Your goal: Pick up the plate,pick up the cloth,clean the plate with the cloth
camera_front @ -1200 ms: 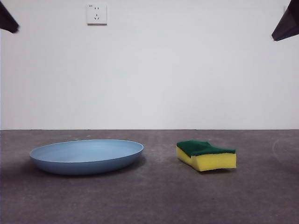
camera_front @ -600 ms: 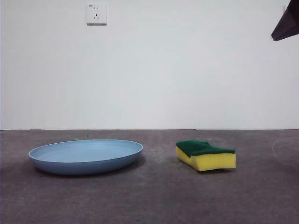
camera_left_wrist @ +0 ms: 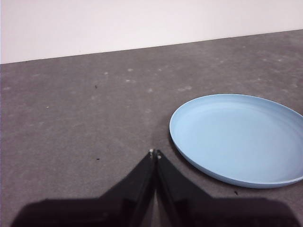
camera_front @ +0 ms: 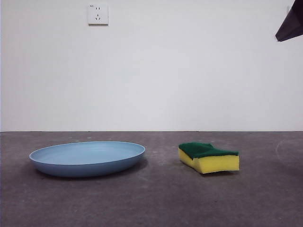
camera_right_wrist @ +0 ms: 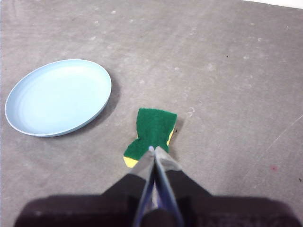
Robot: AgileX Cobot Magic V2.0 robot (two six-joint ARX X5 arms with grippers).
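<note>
The light-blue plate (camera_front: 88,158) lies flat on the dark grey table, left of centre in the front view. It also shows in the left wrist view (camera_left_wrist: 239,135) and the right wrist view (camera_right_wrist: 57,96). The cloth, a yellow sponge with a green top (camera_front: 209,157), lies to the plate's right, apart from it. My left gripper (camera_left_wrist: 154,153) is shut and empty, above the table beside the plate's rim. My right gripper (camera_right_wrist: 152,149) is shut and empty, high above the sponge (camera_right_wrist: 153,130). Its arm shows as a black tip (camera_front: 290,24) at the top right corner.
A white wall with a socket (camera_front: 97,13) stands behind the table. The grey table surface (camera_front: 156,198) is bare around the two objects.
The black arm tip at the top left corner of the front view has gone out of view. The plate and sponge have barely shifted. The right tip has not moved.
</note>
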